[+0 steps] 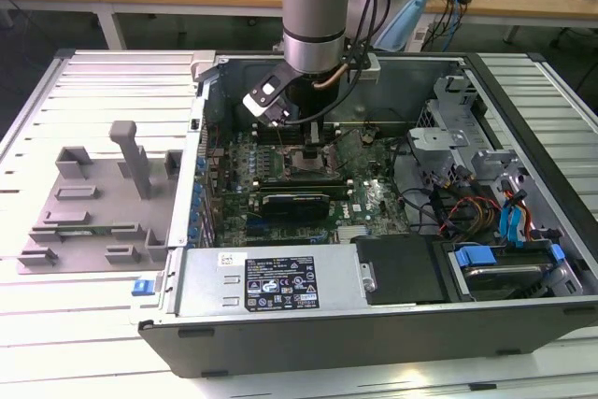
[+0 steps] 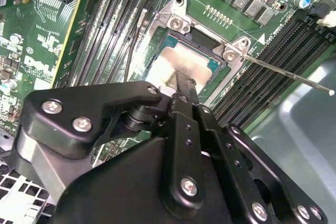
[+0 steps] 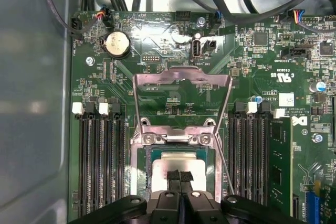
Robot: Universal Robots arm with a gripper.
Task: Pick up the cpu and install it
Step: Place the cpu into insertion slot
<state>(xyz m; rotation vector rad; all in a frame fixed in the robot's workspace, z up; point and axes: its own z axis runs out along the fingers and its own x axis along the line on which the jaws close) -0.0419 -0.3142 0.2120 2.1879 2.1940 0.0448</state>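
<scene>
White slatted table (image 1: 65, 329) bearing open computer case (image 1: 392, 335) beside grey tray (image 1: 86, 231)

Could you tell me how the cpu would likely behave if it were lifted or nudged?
Probably stiff: the cpu looks like a flat square with a metal top. Likely light, since it fits inside the socket frame. Its smooth silvery top could be slippery, and lying flat, it should not roll.

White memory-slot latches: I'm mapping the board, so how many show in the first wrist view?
4 white latches: two on one side of the socket, two on the other. The gripper may hide others.
</scene>
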